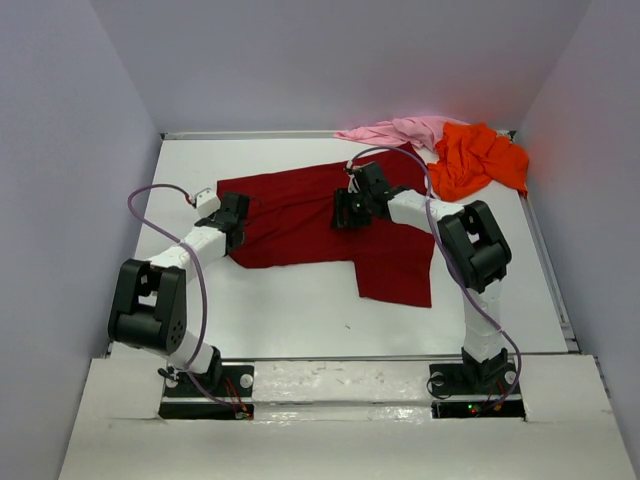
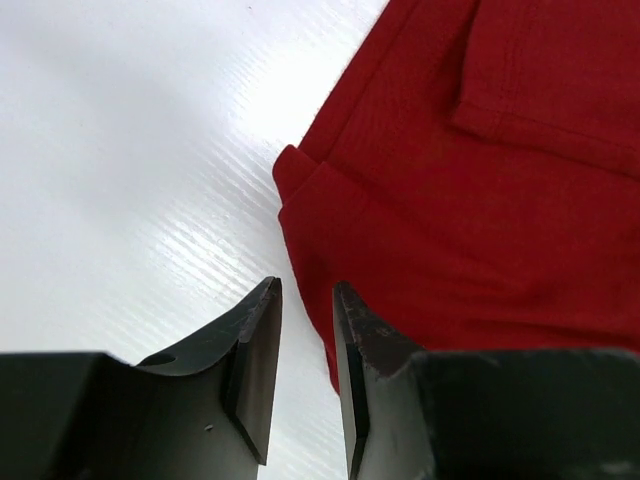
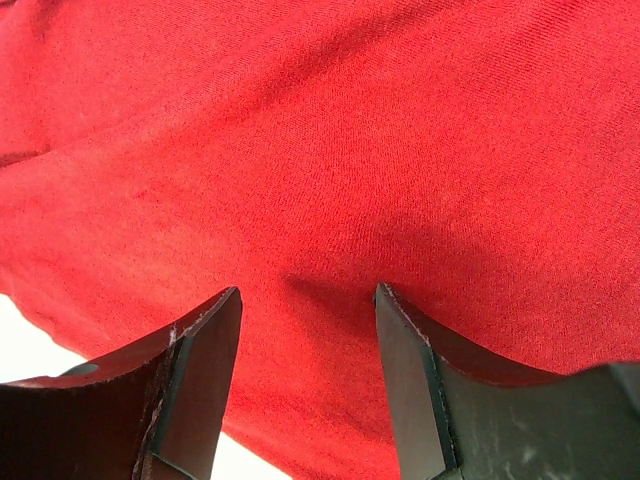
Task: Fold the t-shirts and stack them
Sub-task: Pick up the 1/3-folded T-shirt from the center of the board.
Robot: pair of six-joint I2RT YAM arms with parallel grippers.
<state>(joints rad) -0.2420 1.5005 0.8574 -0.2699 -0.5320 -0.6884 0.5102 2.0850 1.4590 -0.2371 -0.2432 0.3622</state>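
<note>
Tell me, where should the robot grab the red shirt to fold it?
Probably the small doubled-over corner on its left edge, by the left gripper. The red shirt lies flat, so its middle offers nothing to pinch; come in low from the left and slide a finger under that raised fold.

At the far right, the orange t-shirt hides part of the pink t-shirt. Both wrist views crop the crimson t-shirt.

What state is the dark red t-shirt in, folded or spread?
Spread, not folded. The dark red t-shirt lies open on the table, with only a small tuck at its left edge.
</note>
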